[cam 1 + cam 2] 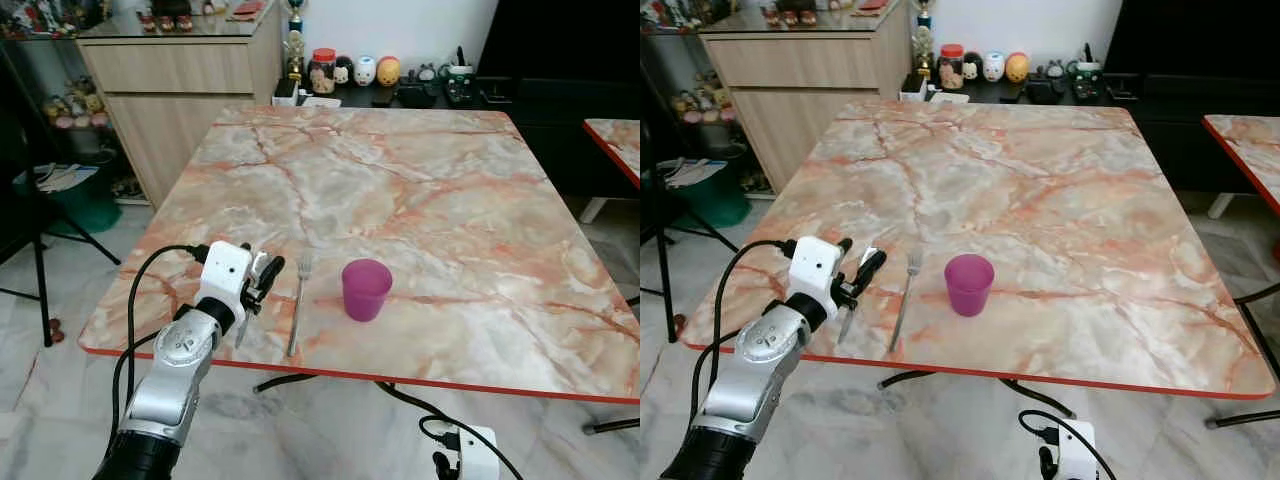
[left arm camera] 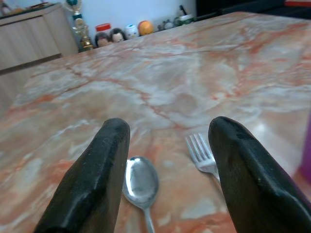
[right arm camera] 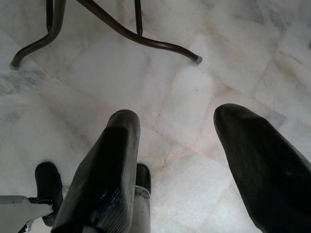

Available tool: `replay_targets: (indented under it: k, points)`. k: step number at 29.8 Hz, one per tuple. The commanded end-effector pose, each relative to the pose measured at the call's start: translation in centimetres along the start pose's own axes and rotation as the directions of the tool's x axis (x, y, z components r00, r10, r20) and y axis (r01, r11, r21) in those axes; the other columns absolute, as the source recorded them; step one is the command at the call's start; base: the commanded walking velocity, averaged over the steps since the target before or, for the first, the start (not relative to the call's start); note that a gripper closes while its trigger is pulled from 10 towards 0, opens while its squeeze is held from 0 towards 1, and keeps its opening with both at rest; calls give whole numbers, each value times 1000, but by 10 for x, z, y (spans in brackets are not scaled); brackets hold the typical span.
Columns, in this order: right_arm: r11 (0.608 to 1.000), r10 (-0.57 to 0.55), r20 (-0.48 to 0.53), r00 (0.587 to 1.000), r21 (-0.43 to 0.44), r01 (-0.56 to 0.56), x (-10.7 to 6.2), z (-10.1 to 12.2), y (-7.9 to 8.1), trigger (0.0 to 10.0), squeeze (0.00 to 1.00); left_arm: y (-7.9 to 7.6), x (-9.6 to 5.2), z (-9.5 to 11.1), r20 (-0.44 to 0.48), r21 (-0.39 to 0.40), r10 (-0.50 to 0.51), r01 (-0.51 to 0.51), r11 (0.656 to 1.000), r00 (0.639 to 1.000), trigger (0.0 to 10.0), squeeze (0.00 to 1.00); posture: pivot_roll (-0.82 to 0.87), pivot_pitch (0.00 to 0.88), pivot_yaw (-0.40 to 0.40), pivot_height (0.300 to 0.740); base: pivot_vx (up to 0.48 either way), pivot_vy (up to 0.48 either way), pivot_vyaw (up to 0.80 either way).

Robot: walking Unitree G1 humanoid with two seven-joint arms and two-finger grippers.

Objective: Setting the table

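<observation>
A silver fork (image 1: 298,303) lies near the front edge of the marble table (image 1: 430,190), tines pointing away from me. A purple cup (image 1: 366,289) stands upright just right of it. A silver spoon (image 2: 141,182) lies left of the fork (image 2: 203,156), parallel to it. My left gripper (image 1: 262,281) hovers open well above the table near the spoon, touching nothing. Its handle (image 1: 845,322) pokes out below the fingers. My right gripper (image 3: 177,116) hangs open below the table's front edge, over the floor.
A wooden cabinet (image 1: 175,90) stands at the back left, and a dark sideboard with jars and figurines (image 1: 370,75) behind the table. A second table's corner (image 1: 615,140) is at the right. A black stand leg (image 1: 40,290) and cables (image 1: 420,405) cross the floor.
</observation>
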State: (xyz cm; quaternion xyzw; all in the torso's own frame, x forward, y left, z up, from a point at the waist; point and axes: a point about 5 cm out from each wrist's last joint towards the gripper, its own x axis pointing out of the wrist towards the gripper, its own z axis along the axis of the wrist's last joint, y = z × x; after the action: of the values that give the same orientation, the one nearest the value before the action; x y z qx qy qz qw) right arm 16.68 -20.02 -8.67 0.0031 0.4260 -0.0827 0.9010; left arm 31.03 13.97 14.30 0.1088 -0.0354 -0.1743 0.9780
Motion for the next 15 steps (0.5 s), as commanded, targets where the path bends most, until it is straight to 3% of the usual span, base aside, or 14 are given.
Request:
replay_targets:
  k: [1, 4, 6, 7, 15]
  points:
    - [1000, 1, -11, 1000, -6, -1, 0, -2, 1, 10000, 0, 1, 0, -2, -32, 25, 15, -14, 1000, 999, 10000, 1000, 56, 0, 6, 740, 0, 0, 0]
    - [1000, 4, -12, 1000, -9, -4, 0, -2, 2, 10000, 0, 2, 0, -19, -159, 25, 44, -41, 999, 986, 10000, 969, 62, 0, 5, 740, 0, 0, 0]
    - [1000, 4, -12, 1000, -9, -5, 0, -2, 2, 10000, 0, 2, 0, -20, -166, 15, 49, -48, 999, 985, 10000, 969, 62, 0, 5, 740, 0, 0, 0]
    - [1000, 8, -13, 1000, -11, -8, 0, -2, 3, 10000, 0, 4, 1, -27, -200, -11, 76, -80, 997, 977, 10000, 0, 60, 0, 5, 740, 0, 0, 0]
    - [1000, 13, -11, 1000, -14, -14, 0, -2, 4, 10000, 0, 4, 4, -39, -270, -63, 76, -96, 993, 960, 10000, 0, 57, 0, 6, 740, 0, 0, 0]
